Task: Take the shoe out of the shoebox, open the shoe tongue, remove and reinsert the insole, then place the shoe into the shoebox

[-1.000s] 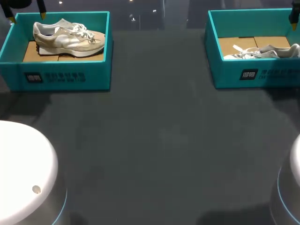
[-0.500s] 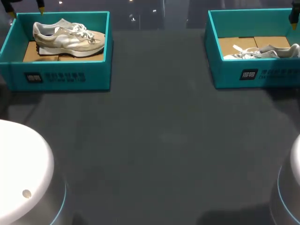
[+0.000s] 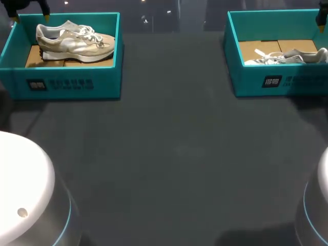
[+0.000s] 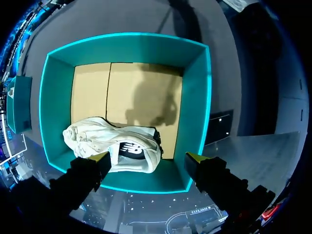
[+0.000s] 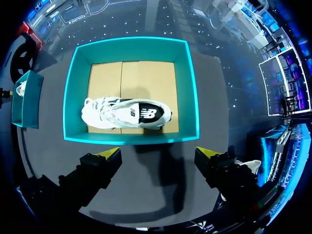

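**At the table's far corners: both shoes boxed, both grippers released**

At the far left corner of the table (image 3: 174,154), you find the left shoebox (image 3: 66,84), a teal box with a cardboard floor. The left shoe (image 3: 74,42) sits inside it, along the far wall, with its toe pointing toward the table's middle. The left gripper (image 4: 148,157) hangs above this box. In the left wrist view its fingers (image 4: 102,157) stand wide apart over the box wall nearest them. The shoe lies below and just ahead of them, against that wall. Note that neither finger touches the shoe: the gripper is released and holds nothing.

Between the two boxes the dark tabletop carries no task item.

At the far right corner you find the right shoebox (image 3: 277,82), of the same teal with the same cardboard floor. The right shoe (image 3: 289,56) lies inside, close to the near wall, with its laces spread toward the box's left side. The right gripper (image 5: 158,153) hangs above the table beside this box. In the right wrist view its fingers are spread outside the box wall, and the shoe lies ahead of them. This gripper is likewise released and carries nothing.
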Controlling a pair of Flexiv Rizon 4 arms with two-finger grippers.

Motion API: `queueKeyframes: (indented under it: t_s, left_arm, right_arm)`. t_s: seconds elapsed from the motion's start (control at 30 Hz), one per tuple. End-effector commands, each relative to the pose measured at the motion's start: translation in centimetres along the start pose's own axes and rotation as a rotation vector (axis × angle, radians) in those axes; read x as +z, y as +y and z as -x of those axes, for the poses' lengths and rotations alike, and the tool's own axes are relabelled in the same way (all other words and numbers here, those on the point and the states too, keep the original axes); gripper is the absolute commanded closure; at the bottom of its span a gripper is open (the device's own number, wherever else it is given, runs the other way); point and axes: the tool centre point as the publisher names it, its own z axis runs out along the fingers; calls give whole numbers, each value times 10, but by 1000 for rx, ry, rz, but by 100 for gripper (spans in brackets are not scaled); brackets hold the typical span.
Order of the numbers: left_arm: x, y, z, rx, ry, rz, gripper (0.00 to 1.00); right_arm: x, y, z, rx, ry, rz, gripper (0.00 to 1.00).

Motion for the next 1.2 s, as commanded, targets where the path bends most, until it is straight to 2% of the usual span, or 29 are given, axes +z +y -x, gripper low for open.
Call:
queueKeyframes:
  t_s: [0.03,0.2,0.53,0.83,1.2]
  left_arm:
    - [14,13,5,8,22,-10,0]
    - [24,26,9,48,32,-31,0]
    - [47,33,-1,93,90,-34,0]
    - [74,40,0,73,123,-63,0]
    - [92,39,-3,60,145,-102,13]
  right_arm:
    - [0,0,0,1,-1,0,0]
    - [0,0,0,1,-1,0,0]
    - [0,0,0,1,-1,0,0]
    - [0,0,0,1,-1,0,0]
    - [0,0,0,1,-1,0,0]
